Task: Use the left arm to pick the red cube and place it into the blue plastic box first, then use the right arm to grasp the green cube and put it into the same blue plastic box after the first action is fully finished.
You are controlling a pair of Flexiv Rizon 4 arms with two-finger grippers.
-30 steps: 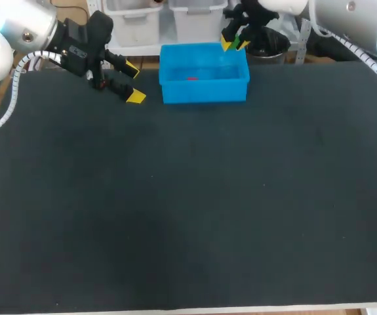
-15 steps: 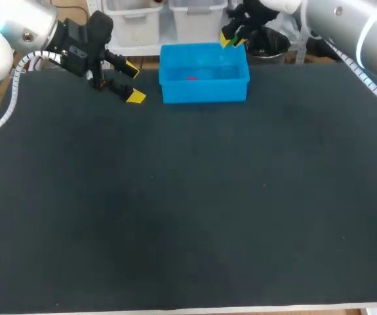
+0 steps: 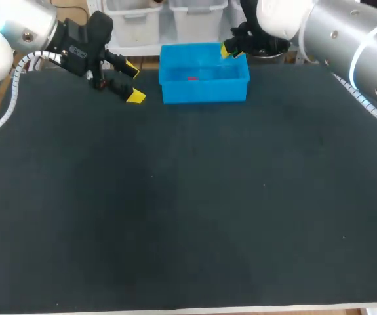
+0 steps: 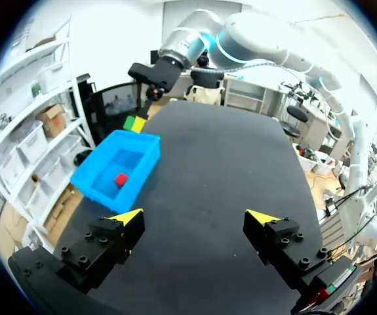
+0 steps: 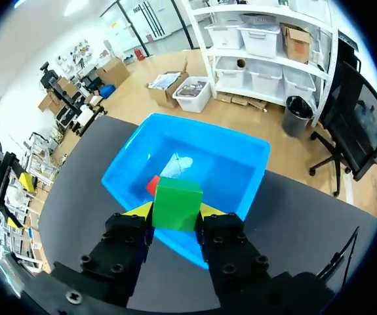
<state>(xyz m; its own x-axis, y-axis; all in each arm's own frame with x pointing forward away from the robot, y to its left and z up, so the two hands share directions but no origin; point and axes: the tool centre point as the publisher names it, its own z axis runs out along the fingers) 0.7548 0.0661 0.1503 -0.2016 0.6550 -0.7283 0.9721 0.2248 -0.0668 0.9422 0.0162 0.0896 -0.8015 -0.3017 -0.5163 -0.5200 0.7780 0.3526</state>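
Note:
The blue plastic box (image 3: 204, 92) stands at the table's far edge, and the red cube (image 3: 192, 79) lies inside it. My right gripper (image 3: 229, 51) hangs over the box's far right corner, shut on the green cube (image 5: 177, 203). In the right wrist view the blue box (image 5: 234, 154) lies below the cube, with the red cube (image 5: 152, 186) partly hidden behind it. My left gripper (image 3: 133, 82) is open and empty, just left of the box above the mat. The left wrist view shows its fingers wide apart (image 4: 191, 222), the box (image 4: 93, 187), the red cube (image 4: 120, 179) and the green cube (image 4: 130, 123).
The dark mat (image 3: 188, 203) covers the table, bare apart from the box. The table's front edge (image 3: 188, 308) runs along the near side. My right arm (image 3: 345, 39) comes in from the far right corner.
My right gripper has moved down and slightly left with the green cube, closer over the box's far right corner. The left arm has kept still.

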